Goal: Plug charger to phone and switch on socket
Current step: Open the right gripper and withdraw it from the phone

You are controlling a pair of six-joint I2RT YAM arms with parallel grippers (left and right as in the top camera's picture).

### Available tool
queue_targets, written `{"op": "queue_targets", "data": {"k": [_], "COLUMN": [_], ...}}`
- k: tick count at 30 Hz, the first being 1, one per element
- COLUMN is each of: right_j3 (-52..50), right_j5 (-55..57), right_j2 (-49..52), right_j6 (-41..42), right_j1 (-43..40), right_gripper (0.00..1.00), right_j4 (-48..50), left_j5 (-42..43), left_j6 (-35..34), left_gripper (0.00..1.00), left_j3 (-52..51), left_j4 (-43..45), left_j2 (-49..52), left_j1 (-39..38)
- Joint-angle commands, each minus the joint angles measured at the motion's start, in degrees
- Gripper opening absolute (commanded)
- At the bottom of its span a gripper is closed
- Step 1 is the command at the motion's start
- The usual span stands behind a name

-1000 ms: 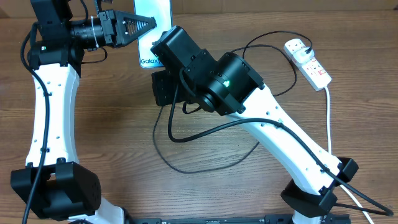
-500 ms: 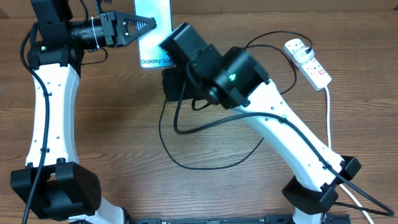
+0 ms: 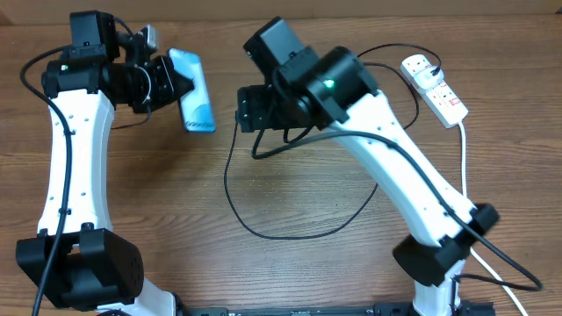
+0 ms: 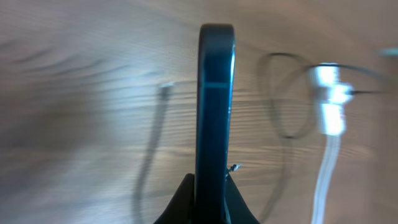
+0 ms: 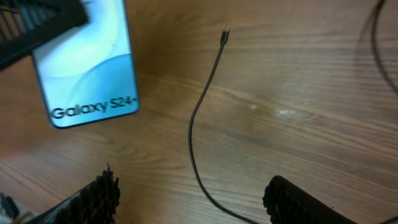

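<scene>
Your left gripper: black jaws clamped on the phone, a slim glossy slab with rounded corners, seen edge-on from the wrist, at the far left of the wood-grain table.
Your right gripper: ribbed jaws apart and empty, above the charger, a thin black cable curling on the wood.
Socket: white elongated strip, far right.

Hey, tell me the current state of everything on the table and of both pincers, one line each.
phone: gripped in the left pincer, tilted, nothing plugged in.
charger: loose on the table, connector tip free.
socket: switch position too small to tell.
left pincer: shut on the phone.
right pincer: open, empty.
</scene>
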Motion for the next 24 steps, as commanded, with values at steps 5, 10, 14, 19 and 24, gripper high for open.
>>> {"op": "queue_targets", "data": {"k": [5,10,14,19,24], "right_j3": [-0.6,-0.6,-0.6,-0.6,-0.7], "right_j5": [-1.8,0.3,1.7,5.7,6.6], "right_j2": [10.3,16.7,20.5,23.1,25.8], "right_j6": [-1.3,-1.3,-0.5,5.5,7.4], "right_j1": [3.8,8.2,9.6,9.5,9.7], "right_gripper": [0.7,0.7,0.7,0.66,0.56], "right_j4": [0.9,1.0,2.7,6.5,6.4], "left_j5": [-26.4,-32.3,-31.6,-30.4,-30.4], "left_j6": [-6.6,-10.4,-12.0,-12.5,-12.2], "left_gripper": [0.04,0.04,0.04,0.04,0.04], "left_j3": [0.5,0.5,0.6,0.6,0.5], "left_j4": [-5.9,-8.2,-9.0,-10.0,-10.3], "left_j2": [-0.4,-0.4,-0.4,-0.4,-0.4], "left_j1": [-0.7,0.4,2.8,4.5,4.5]}}
